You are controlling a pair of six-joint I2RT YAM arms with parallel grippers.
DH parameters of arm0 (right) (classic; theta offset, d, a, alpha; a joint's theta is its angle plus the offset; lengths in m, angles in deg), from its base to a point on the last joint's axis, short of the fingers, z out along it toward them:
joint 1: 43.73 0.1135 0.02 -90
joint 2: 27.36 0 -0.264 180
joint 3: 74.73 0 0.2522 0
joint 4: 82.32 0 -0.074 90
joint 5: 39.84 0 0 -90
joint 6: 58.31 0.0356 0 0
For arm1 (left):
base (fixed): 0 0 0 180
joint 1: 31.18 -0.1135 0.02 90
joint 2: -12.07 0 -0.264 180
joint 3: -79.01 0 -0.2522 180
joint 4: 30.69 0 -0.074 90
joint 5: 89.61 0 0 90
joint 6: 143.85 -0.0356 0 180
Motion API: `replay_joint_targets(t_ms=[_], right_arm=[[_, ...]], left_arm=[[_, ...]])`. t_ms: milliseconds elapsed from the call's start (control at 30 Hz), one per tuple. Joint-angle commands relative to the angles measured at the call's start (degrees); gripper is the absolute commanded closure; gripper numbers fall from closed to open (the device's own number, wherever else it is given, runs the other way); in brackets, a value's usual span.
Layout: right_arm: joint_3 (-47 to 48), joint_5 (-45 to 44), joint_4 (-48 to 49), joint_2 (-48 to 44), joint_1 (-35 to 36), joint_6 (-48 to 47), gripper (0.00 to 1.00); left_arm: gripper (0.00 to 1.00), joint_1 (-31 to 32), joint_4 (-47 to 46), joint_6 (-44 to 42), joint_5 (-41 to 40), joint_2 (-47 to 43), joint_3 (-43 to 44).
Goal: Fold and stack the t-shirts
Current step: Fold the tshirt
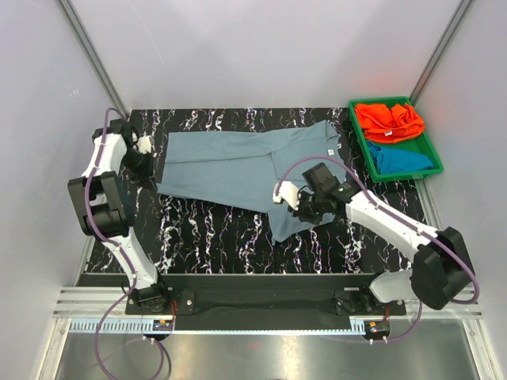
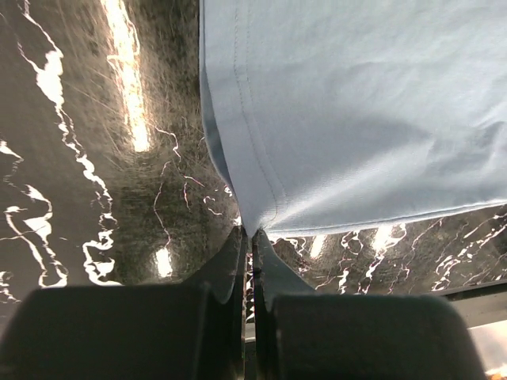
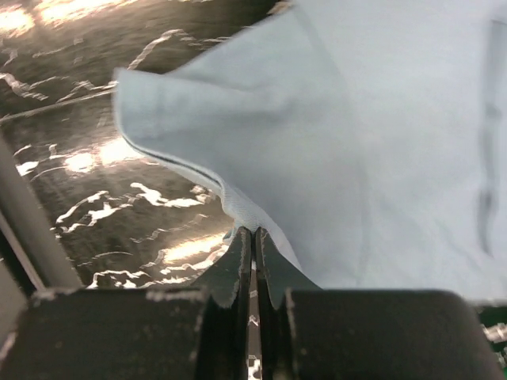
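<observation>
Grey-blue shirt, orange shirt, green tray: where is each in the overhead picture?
grey-blue shirt (image 1: 230,166), top external view, middle of its body.
orange shirt (image 1: 388,120), top external view, its crumpled middle.
green tray (image 1: 408,174), top external view, near rim.

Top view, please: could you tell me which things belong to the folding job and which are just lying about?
Belong to the job: grey-blue t-shirt; orange t-shirt; teal t-shirt.
Just lying about: green tray, which holds the orange and teal ones; black marbled table.
</observation>
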Motion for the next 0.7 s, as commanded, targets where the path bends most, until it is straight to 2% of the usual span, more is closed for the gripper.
replay_joint_targets(t_ms=[0, 133, 300, 667], right_arm=[[3.4, -2.14, 0.25, -4.78, -3.89, 3.16, 1.0], [4.62, -3.02, 0.25, -7.59, -8.65, 4.92, 1.0], [8.31, -3.9, 2.18, -6.89, -11.82, 4.66, 1.0], [21.22, -4.87, 5.34, 3.21, -16.12, 3.35, 1.0]], left_arm=[[1.0, -0.09, 2.11, -2.24, 1.67, -1.85, 2.86], [1.0, 0.44, 2.63, -3.38, 2.11, -1.5, 3.74], [1.0, 2.37, 4.65, -4.53, 2.11, 0.78, 7.16], [1.0, 2.99, 8.35, -5.76, 2.11, 8.07, 18.15]])
